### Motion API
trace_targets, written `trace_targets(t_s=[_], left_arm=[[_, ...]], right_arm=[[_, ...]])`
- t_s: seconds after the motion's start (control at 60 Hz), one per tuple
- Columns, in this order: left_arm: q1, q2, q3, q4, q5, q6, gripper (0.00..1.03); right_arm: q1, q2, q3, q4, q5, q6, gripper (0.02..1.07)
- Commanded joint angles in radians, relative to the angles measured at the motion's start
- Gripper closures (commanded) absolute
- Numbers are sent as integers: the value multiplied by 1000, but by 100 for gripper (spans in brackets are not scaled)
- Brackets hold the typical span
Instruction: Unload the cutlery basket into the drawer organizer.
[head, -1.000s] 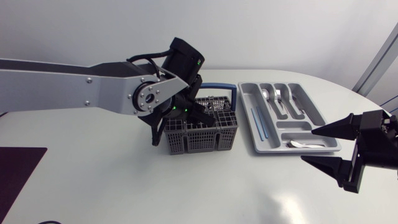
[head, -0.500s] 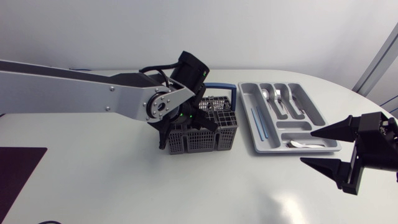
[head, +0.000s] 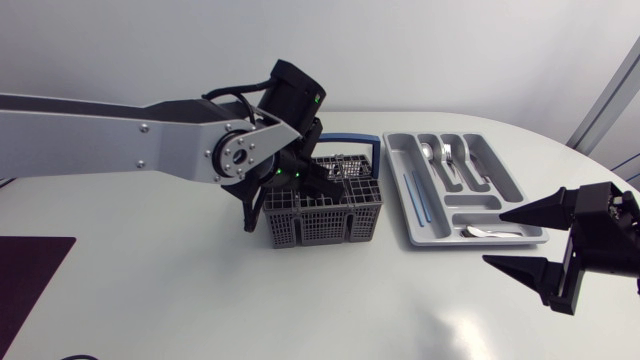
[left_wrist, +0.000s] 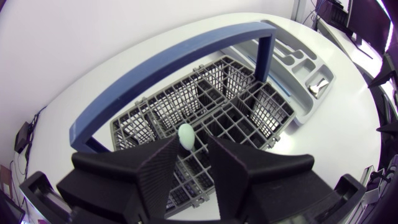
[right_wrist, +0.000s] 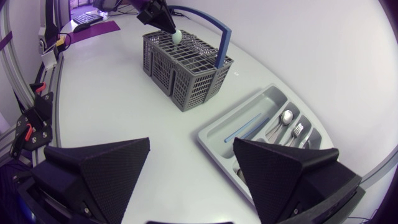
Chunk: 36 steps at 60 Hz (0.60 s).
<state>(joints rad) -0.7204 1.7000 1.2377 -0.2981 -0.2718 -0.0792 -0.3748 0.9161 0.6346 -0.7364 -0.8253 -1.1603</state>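
Head view: white table (head: 180, 290), its curved far edge running just behind the drawer organizer (head: 478, 241) at right of centre. The cutlery basket (head: 330, 215), grey mesh with a blue hoop handle (head: 360, 140), stands at centre, with a narrow strip of tabletop separating it from the organizer. A broad stretch of tabletop lies between the basket and the lower edge. The left arm enters from the left edge, and the left gripper (head: 310, 183) hangs over the basket's left part. The organizer holds spoons and forks (head: 450, 155) in the far slots, two thin blue pieces (head: 415, 197) in the left slot and one spoon (head: 485, 232) in the front cross slot. The right gripper (head: 494, 235) is at lower right, fingers wide apart, the upper one's tip over the organizer's front right corner. Left wrist view: a pale green rounded handle end (left_wrist: 185, 135) stands at the gripper's tip, above the mesh cells and under the hoop; whether the gripper is clamped on it cannot be told. Right wrist view: spread fingers flank open tabletop, with the organizer ahead and the basket beyond it, well apart.
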Motion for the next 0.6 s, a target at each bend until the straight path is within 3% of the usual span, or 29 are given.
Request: trace_targets(t_s=[0.0, 0.583], left_arm=[[10, -23, 0, -15, -12, -24, 65], [26, 38, 17, -4, -14, -24, 65]], right_arm=[[2, 6, -16, -9, 3, -16, 10], [5, 4, -24, -11, 6, -16, 10]])
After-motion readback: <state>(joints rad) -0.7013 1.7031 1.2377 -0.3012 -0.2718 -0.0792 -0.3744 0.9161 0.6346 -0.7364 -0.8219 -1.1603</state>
